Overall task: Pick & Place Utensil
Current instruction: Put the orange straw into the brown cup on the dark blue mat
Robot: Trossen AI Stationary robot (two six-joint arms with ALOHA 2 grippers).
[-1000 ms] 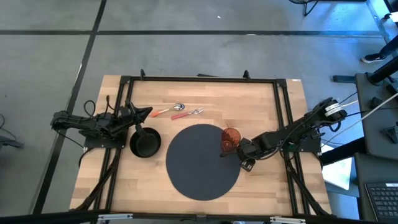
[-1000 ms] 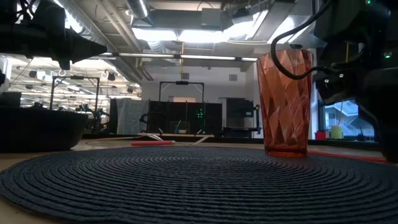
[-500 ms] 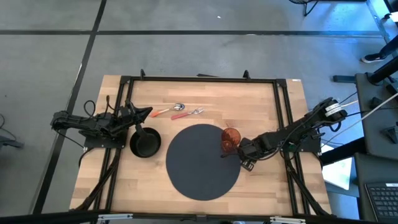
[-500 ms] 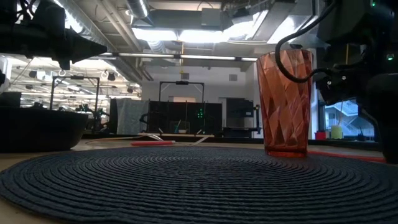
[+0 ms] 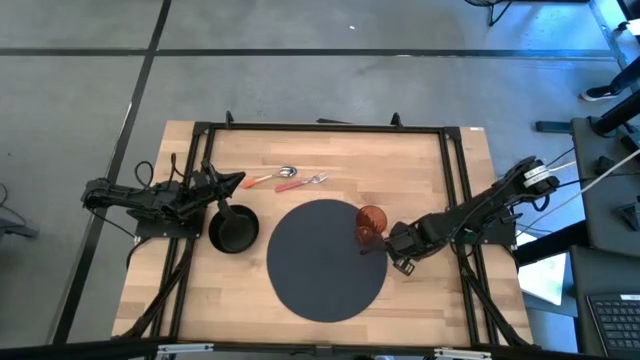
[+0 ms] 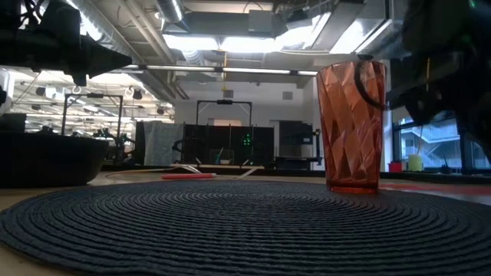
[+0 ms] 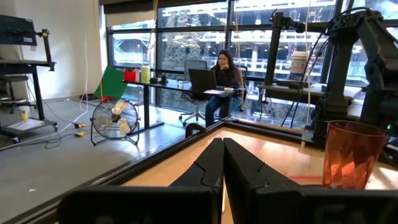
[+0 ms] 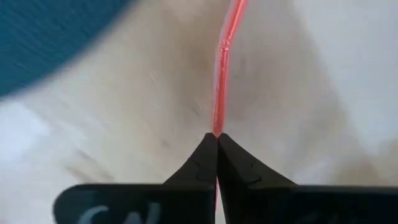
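Round dark woven placemat [image 5: 325, 260] at mid-table on the wooden tabletop [image 5: 430, 170]; faceted red tumbler [image 5: 371, 224] upright on its right edge. Black bowl [image 5: 232, 228] just off the mat's left side. Beyond the table: a seated person [image 7: 222, 78] at a desk, a floor fan [image 7: 116, 118].

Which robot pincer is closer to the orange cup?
The right pincer. It sits just beside the orange cup, at the dark mat's edge. The left pincer waits farther off, above the black bowl.

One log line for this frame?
right pincer: shut on red utensil, beside cup at mat edge | left pincer: shut, by bowl | spoon, fork: on table
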